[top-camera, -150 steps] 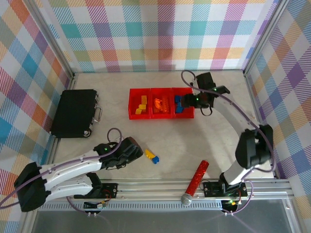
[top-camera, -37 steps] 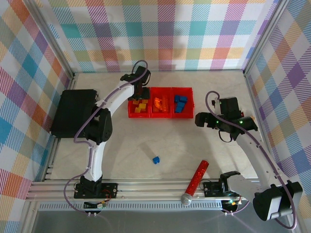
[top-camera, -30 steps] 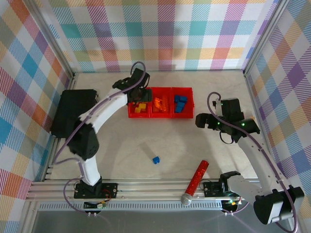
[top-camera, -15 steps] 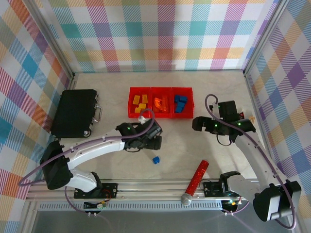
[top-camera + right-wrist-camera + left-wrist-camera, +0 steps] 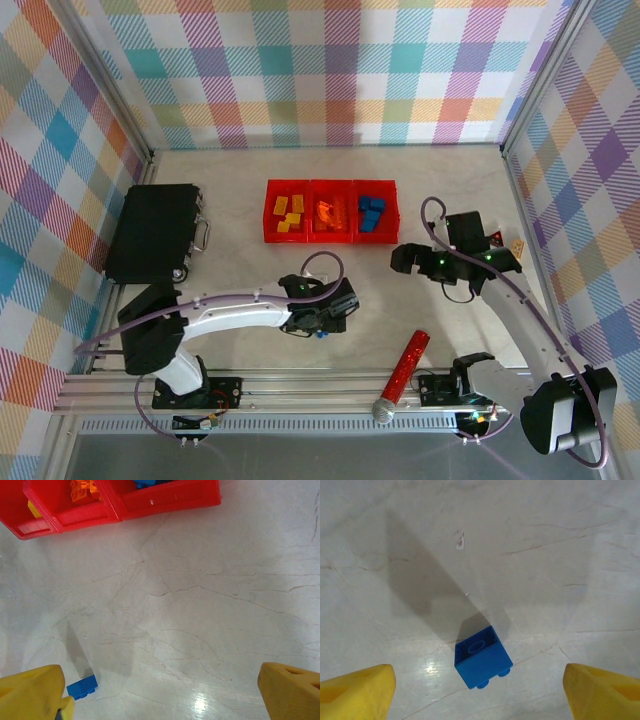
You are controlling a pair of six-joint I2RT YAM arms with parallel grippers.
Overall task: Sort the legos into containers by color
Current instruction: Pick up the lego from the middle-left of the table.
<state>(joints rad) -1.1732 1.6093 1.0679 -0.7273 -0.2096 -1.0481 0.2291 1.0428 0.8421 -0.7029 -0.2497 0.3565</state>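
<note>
1. Plaid walls (image 5: 330,70) enclose a pale, veined table (image 5: 450,190).
2. The left arm (image 5: 235,315) stretches low across the front. The right arm (image 5: 525,315) bends inward, and the right gripper (image 5: 404,259) is spread wide.
3. Red containers (image 5: 331,212) at the back hold sorted legos (image 5: 372,210).
4. The left gripper (image 5: 480,695) hovers with its fingers apart over one blue lego (image 5: 483,656) on the table.

Bright, even overhead light; white glare patches shine on the pale counter (image 5: 545,555) in both wrist views, a soft grey shadow stretches behind the blue brick (image 5: 482,656), and the top view is sharp
</note>
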